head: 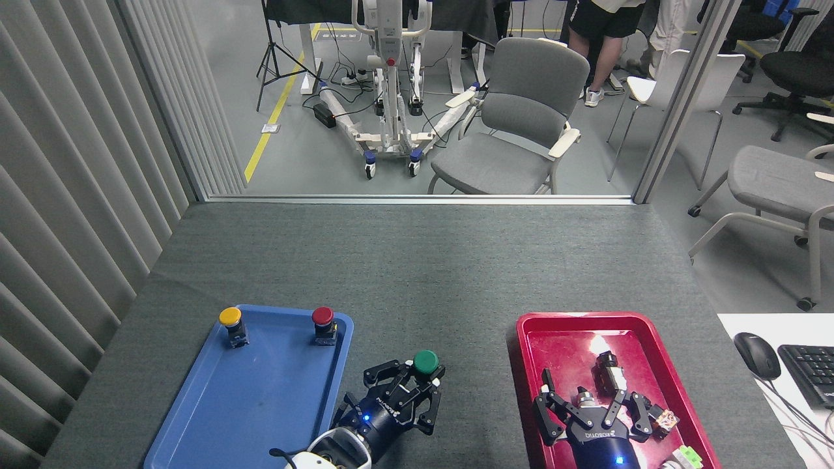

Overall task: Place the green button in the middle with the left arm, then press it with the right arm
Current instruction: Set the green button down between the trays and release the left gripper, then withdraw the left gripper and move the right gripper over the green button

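Note:
The green button (425,361) shows its round dark-green cap between the fingertips of my left gripper (420,378), which is shut on it. Button and gripper are over the bare grey table cover (456,391), between the blue tray (260,404) and the red tray (573,345). I cannot tell whether the button touches the cover. My right gripper (589,404) hangs over the red tray with its fingers spread open and nothing between them.
A yellow-capped switch (231,324) and a red-capped switch (323,324) stand at the far end of the blue tray. Small parts (609,374) lie in the red tray. A mouse (756,355) and keyboard (808,371) sit at the right.

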